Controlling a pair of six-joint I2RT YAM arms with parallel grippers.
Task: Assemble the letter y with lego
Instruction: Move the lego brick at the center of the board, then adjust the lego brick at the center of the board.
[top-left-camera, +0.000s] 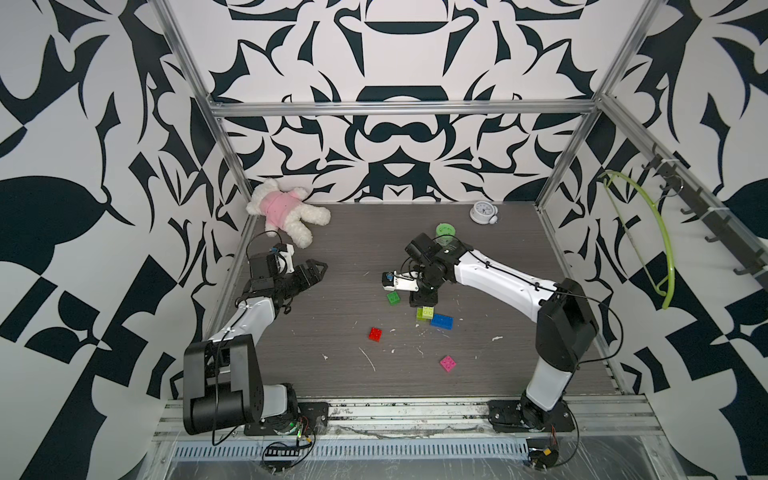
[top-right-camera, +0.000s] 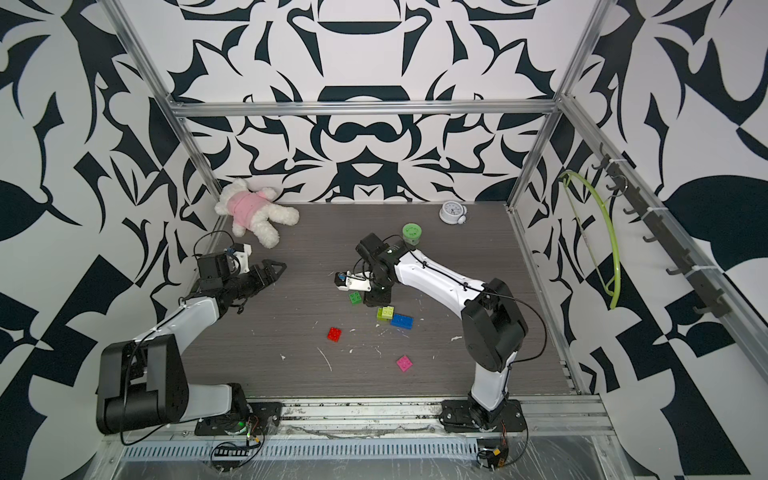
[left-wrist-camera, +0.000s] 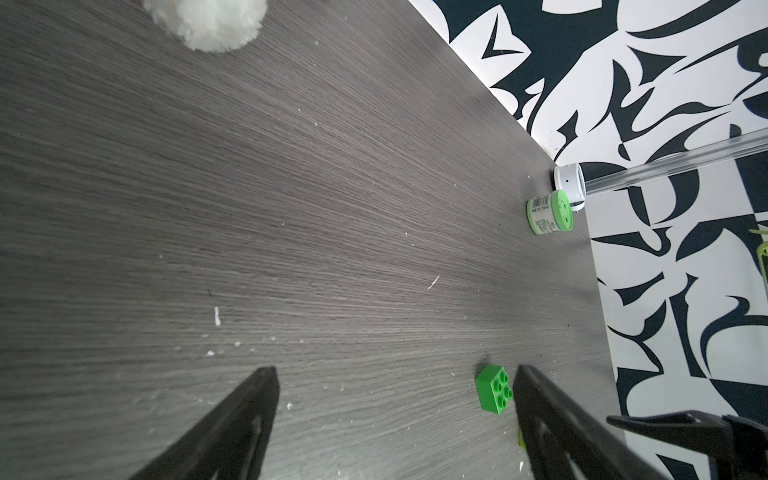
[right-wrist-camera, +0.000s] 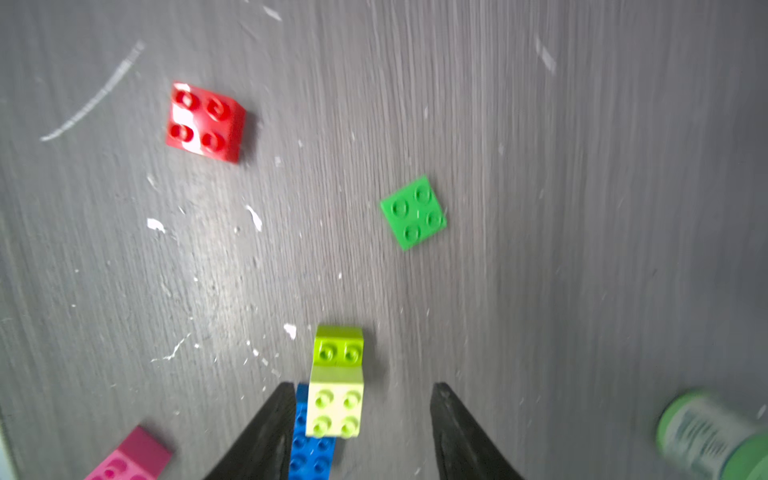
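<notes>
Grey worktop (top-left-camera: 316, 382), bricks loose, well short of any y. Near the plush toy (top-left-camera: 286, 212): left jaws wide apart, empty. Right jaws parted, gripping nothing, straddling the blue brick (top-left-camera: 442, 321) end and two overlapped lime bricks (right-wrist-camera: 334, 409) against it. Lying apart: green brick (top-left-camera: 392, 297), red brick (top-left-camera: 375, 334), pink brick (top-left-camera: 447, 363).

Plush bear (top-left-camera: 286, 212) w/ pink top, far-left corner; white clock (top-left-camera: 482, 212) + green tub (top-left-camera: 445, 230) far-right; lime hanger (top-left-camera: 669, 253) on wall rack.
</notes>
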